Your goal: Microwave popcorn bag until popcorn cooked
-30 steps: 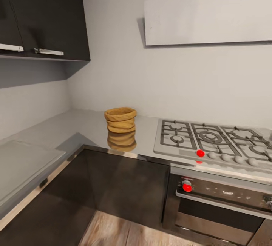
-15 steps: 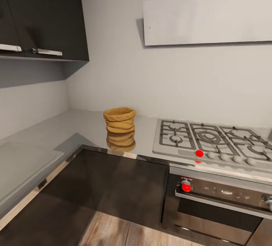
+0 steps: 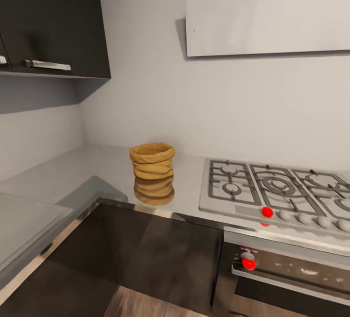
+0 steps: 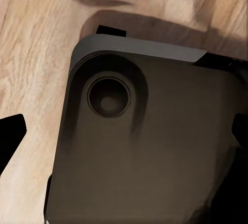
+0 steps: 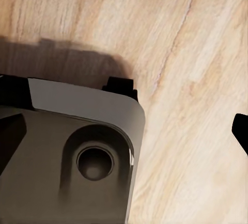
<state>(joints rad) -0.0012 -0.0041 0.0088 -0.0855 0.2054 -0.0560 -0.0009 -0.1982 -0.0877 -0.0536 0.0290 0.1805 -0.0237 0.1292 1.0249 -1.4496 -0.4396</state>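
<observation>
Care now means rolling squarely up to the popcorn bag (image 3: 151,160) mid-frame on the counter (image 3: 92,173) before reaching; either hand's opening I cannot tell.

Popcorn bag (image 3: 152,161): tan ridged sack, upright, mouth open.
Countertop (image 3: 92,171): glossy grey, bag standing on it near the wall.

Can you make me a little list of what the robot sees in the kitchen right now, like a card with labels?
popcorn bag: tan-orange ridged sack, upright, open top, contents not visible
bag stands on: countertop, grey and glossy, showing the bag's reflection
next to bag: gas hob, apart from the bag
below hob: oven with a red knob
on wall: white hood above the hob, dark cabinet above the countertop
wrist views: wooden floor and the robot's dark base
grippers: dark fingertips at picture edges, state unclear
</observation>
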